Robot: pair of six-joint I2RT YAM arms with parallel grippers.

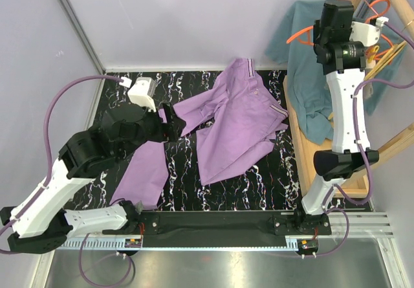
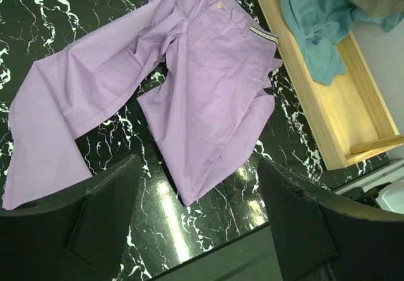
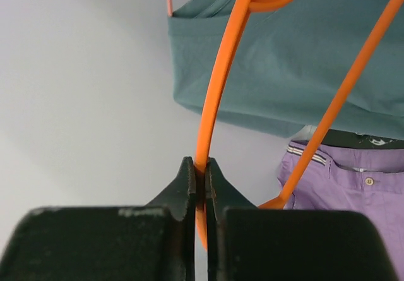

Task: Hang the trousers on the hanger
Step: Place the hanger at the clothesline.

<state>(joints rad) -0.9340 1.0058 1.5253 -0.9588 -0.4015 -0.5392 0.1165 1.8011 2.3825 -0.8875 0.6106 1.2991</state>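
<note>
The lilac trousers (image 1: 239, 120) lie spread on the black marble table, waistband towards the back right, one leg reaching the front left. They also show in the left wrist view (image 2: 202, 91) and the right wrist view (image 3: 353, 205). My left gripper (image 1: 173, 121) is open and empty, held above the table near the trousers' left side (image 2: 199, 161). My right gripper (image 1: 321, 30) is raised at the back right and shut (image 3: 202, 167) on the thin bar of an orange hanger (image 3: 221, 72). A yellow hanger is in view.
A teal shirt (image 1: 310, 87) hangs over a wooden rack at the right, above a wooden tray (image 1: 294, 152). More orange hangers (image 1: 381, 39) hang on the rack behind my right wrist. Grey walls close the back and left.
</note>
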